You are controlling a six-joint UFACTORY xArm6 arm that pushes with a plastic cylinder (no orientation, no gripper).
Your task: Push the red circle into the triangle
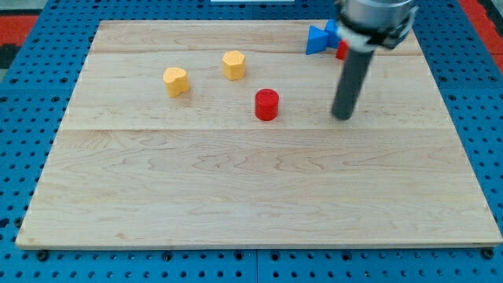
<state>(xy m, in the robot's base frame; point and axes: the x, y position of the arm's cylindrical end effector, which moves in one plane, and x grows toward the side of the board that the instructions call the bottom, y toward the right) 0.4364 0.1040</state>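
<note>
From my remote seat I count six blocks showing on the wooden board [259,196], which sits on a blue pegboard [23,157]. Two are yellow: one yellow block [176,81] toward the view's left, its shape somewhere between a heart and a rounded lump, and a second yellow block [234,64], roughly hexagonal, just to its right and slightly nearer the view's top. There is one red circle [266,104], a short cylinder, standing alone near the board's middle, below and to the right of the second yellow block. At the view's top right lies one blue triangle [317,39], and touching or just beside it a second blue piece, mostly hidden by the arm, so I cannot make out its shape. A sliver of another red block [342,52] peeks out beside the rod [351,82]; its shape is hidden too. My tip [343,116] rests on the board to the right of the red circle, clearly apart from it, and below the blue triangle. This arm carries no pincer, only the straight dark rod, so there is nothing to report as apart or together.
</note>
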